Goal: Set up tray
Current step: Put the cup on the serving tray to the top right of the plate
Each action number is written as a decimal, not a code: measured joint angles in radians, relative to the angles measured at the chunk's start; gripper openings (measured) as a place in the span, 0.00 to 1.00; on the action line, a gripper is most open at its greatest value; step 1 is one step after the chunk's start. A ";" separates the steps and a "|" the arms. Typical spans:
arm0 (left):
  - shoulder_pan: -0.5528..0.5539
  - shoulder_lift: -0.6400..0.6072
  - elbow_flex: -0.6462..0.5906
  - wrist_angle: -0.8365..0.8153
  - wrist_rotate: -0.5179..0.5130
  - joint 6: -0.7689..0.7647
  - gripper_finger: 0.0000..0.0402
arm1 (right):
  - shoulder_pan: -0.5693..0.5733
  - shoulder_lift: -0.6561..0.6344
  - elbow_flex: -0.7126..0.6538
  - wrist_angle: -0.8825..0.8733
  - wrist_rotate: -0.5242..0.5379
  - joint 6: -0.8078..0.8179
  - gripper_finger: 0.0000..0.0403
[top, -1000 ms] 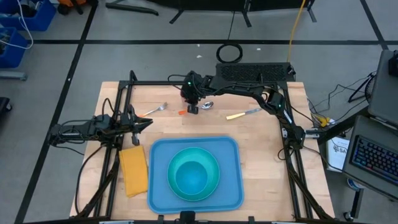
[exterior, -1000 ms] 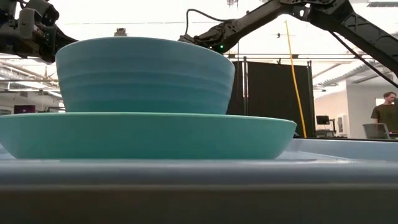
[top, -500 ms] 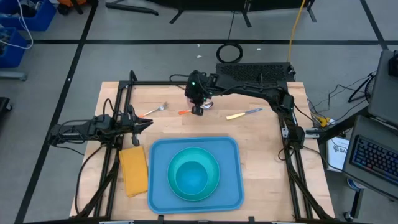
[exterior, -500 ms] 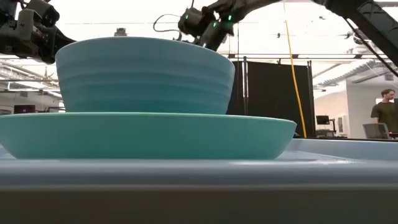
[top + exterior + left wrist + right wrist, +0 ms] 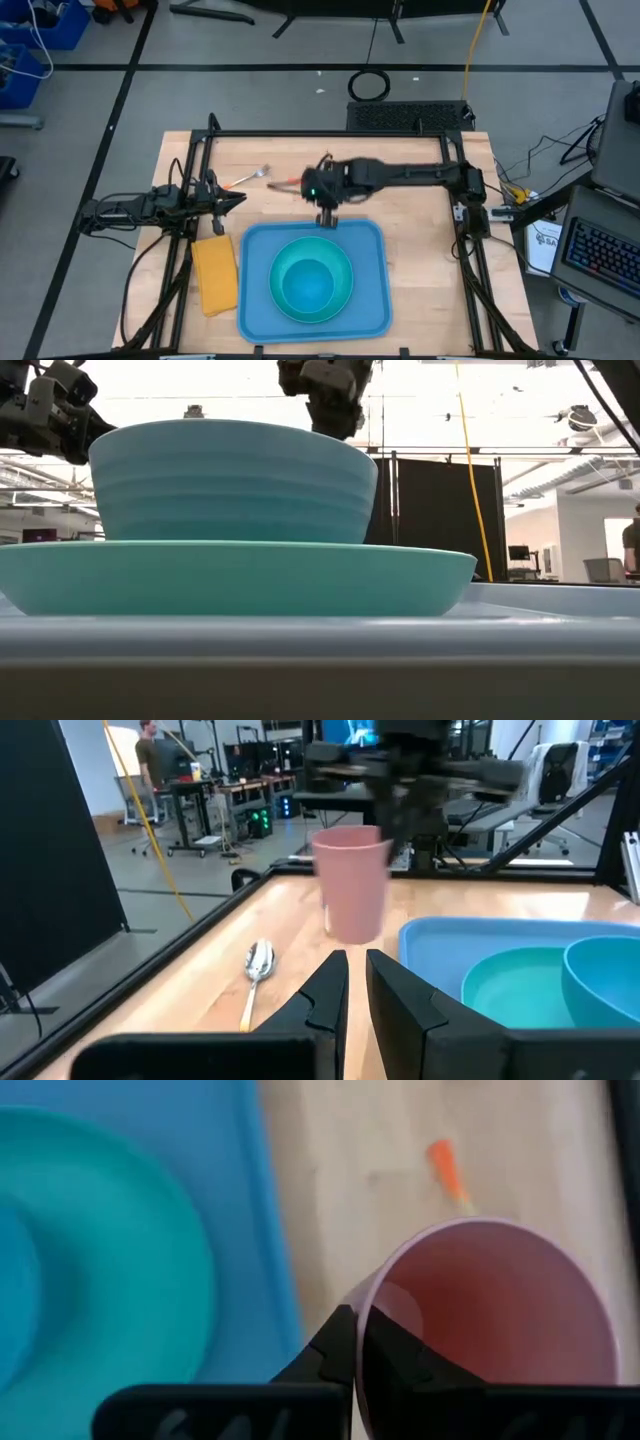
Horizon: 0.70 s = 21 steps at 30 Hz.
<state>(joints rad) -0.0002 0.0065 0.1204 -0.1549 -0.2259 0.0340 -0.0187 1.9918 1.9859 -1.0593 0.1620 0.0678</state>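
A teal bowl [image 5: 232,480] sits in a teal plate [image 5: 236,576] on the blue tray [image 5: 560,610]. Above the tray's far edge hangs the right gripper [image 5: 330,400]; the left gripper [image 5: 45,415] hovers well apart, off to its side.

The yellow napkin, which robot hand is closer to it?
The left. The left gripper hovers just beyond the napkin's far end, while the right gripper, holding a pink cup, is over the tray's far edge.
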 joint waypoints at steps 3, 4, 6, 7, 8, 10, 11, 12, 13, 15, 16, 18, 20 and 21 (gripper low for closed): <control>0.000 0.000 0.000 -0.016 0.000 -0.017 0.12 | 0.057 -0.001 -0.029 0.003 0.026 0.078 0.00; 0.000 0.000 0.000 -0.023 0.000 -0.017 0.12 | 0.075 -0.001 -0.041 0.001 0.039 0.100 0.00; 0.000 0.000 0.000 -0.039 0.000 -0.022 0.12 | 0.109 -0.004 -0.072 -0.004 0.064 0.157 0.00; 0.000 0.000 0.000 -0.048 0.000 -0.029 0.12 | 0.125 -0.005 -0.090 -0.004 0.071 0.188 0.00; 0.000 0.000 0.000 -0.055 0.000 -0.040 0.12 | 0.139 -0.007 -0.111 0.001 0.074 0.213 0.00; 0.000 0.000 0.000 -0.063 0.000 -0.062 0.12 | 0.166 -0.007 -0.155 0.012 0.079 0.264 0.00; 0.000 0.000 0.000 -0.068 0.002 -0.076 0.12 | 0.178 -0.010 -0.177 0.011 0.095 0.287 0.00; 0.000 0.000 0.000 -0.077 0.009 -0.088 0.12 | 0.190 -0.012 -0.199 0.018 0.103 0.311 0.00; 0.000 0.000 0.000 -0.084 0.017 -0.100 0.12 | 0.198 -0.014 -0.220 0.030 0.105 0.332 0.00; 0.000 0.000 0.000 -0.092 0.034 -0.121 0.12 | 0.217 -0.031 -0.261 0.052 0.118 0.371 0.00; 0.000 0.000 0.000 -0.097 0.048 -0.134 0.12 | 0.225 -0.041 -0.282 0.067 0.127 0.389 0.00; 0.000 0.000 0.000 -0.111 0.076 -0.154 0.12 | 0.241 -0.069 -0.327 0.096 0.132 0.428 0.00; 0.000 0.000 0.000 -0.112 0.106 -0.172 0.12 | 0.261 -0.105 -0.381 0.130 0.151 0.469 0.00; 0.000 0.000 0.000 -0.115 0.122 -0.176 0.12 | 0.271 -0.125 -0.410 0.151 0.156 0.493 0.00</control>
<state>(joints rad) -0.0006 0.0063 0.1204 -0.2698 -0.1043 -0.1418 0.2520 1.8665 1.5757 -0.9082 0.3182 0.5606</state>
